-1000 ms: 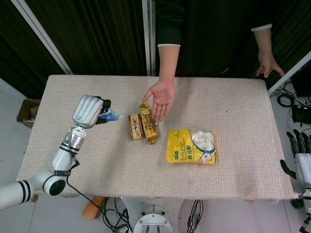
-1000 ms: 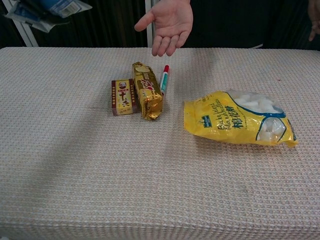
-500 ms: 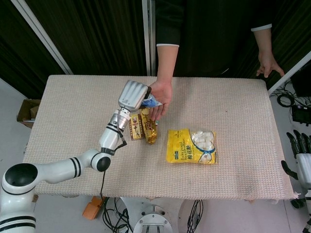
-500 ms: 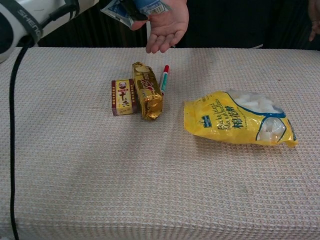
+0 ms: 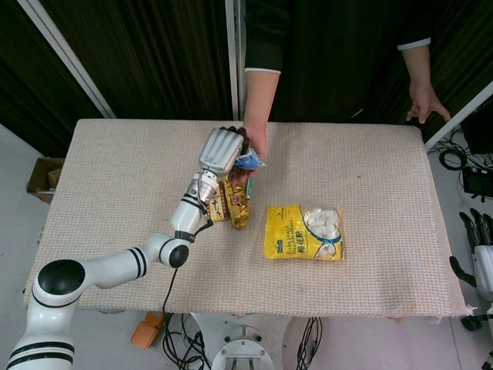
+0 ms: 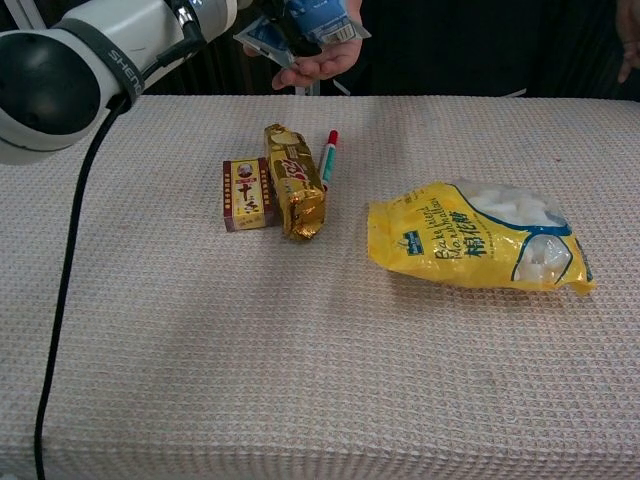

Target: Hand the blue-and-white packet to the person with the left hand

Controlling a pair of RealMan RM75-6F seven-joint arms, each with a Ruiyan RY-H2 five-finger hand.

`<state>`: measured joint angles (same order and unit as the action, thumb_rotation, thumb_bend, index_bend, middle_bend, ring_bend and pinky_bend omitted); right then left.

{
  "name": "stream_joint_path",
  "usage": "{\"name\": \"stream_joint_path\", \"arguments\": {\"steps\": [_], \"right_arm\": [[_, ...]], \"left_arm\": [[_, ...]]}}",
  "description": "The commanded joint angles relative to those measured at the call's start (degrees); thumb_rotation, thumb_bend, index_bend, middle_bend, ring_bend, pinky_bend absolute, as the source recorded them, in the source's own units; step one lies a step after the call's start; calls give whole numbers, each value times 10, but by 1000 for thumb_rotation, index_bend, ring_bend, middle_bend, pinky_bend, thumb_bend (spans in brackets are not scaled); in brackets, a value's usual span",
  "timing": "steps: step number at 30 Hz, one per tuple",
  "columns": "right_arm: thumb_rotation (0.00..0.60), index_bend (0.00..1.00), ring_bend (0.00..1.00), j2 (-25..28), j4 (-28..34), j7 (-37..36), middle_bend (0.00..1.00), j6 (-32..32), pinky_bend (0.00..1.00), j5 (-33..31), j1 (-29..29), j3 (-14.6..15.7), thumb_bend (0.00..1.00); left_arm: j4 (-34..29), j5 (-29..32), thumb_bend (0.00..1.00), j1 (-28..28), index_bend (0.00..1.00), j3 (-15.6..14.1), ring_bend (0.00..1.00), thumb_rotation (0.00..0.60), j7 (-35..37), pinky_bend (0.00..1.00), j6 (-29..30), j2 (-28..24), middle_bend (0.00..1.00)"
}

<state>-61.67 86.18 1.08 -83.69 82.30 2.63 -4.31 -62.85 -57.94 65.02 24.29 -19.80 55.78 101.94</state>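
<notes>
Left hand (image 5: 221, 150) grips the one blue-and-white packet (image 5: 248, 161) above the table's (image 5: 115, 200) far edge, against the person's palm (image 6: 322, 62); right hand (image 5: 481, 254) hangs past the right edge, fingers apart. One yellow bag (image 5: 303, 232), one gold bar (image 6: 295, 181), one small box (image 6: 246, 193), one pen (image 6: 328, 158) lie mid-table.

Right robot hand (image 5: 479, 247) cropped at the frame edge, open and empty.

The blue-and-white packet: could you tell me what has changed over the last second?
The left hand carried the blue-and-white packet rightward from the table's left side onto the person's hand, still gripping it. The yellow bag, gold packet and small box stayed put.
</notes>
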Motion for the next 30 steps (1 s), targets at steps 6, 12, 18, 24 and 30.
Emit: {"name": "stream_joint_path", "arguments": {"steps": [6, 12, 18, 24, 30], "right_arm": [[600, 0, 0, 4, 12, 10, 0, 1, 0, 0, 3, -2, 222], [600, 0, 0, 7, 25, 19, 0, -7, 0, 6, 1, -1, 223], [600, 0, 0, 7, 14, 10, 0, -2, 0, 0, 0, -1, 223], [600, 0, 0, -14, -10, -1, 0, -16, 0, 17, 0, 1, 221], [600, 0, 0, -45, -32, 8, 0, -27, 0, 30, -1, 5, 209]], "left_arm": [[-25, 0, 132, -16, 0, -5, 44, 600, -7, 265, 12, -25, 0], [-73, 16, 85, -31, 0, -1, 34, 600, -24, 237, 25, -55, 0], [-275, -32, 42, -129, 0, -28, 34, 600, -50, 232, 133, -188, 0], [-542, -68, 92, -323, 0, -177, 35, 600, -138, 232, 265, -386, 0], [-403, -252, 113, -515, 7, -347, 36, 586, -37, 245, 416, -375, 23]]}}
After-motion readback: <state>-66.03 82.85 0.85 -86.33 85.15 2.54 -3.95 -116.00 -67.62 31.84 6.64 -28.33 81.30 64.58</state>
